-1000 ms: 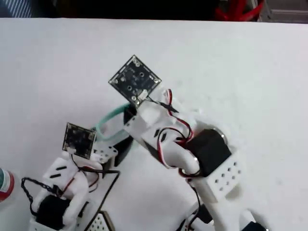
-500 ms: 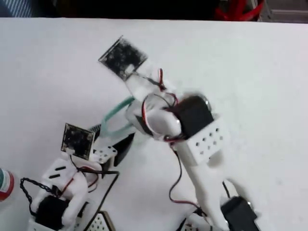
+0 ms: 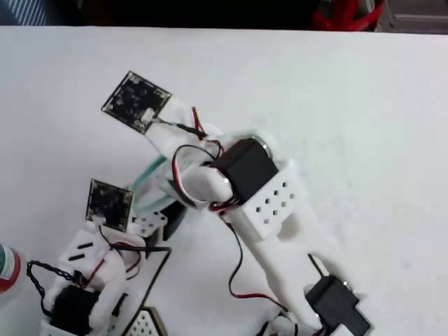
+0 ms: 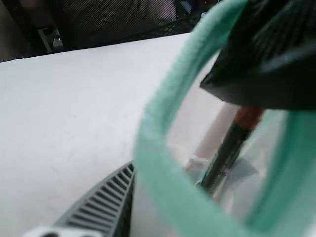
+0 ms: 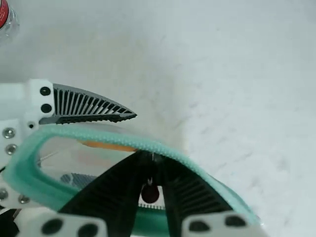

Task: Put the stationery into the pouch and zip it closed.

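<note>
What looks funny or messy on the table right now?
Nothing is spilled or broken. The pouch looks odd: its green rim is pulled into a lopsided loop, wide open, with the right gripper pinching it. A pen sits inside.

The white table (image 3: 371, 112) has a plain surface. At its near left edge stands a container (image 3: 5, 269) with red, white and green bands, partly cut off by the frame. Beyond the far edge are a red object (image 3: 348, 14) and something with blue stripes (image 3: 28, 10). A dark mesh (image 4: 118, 17) is behind the table.
</note>
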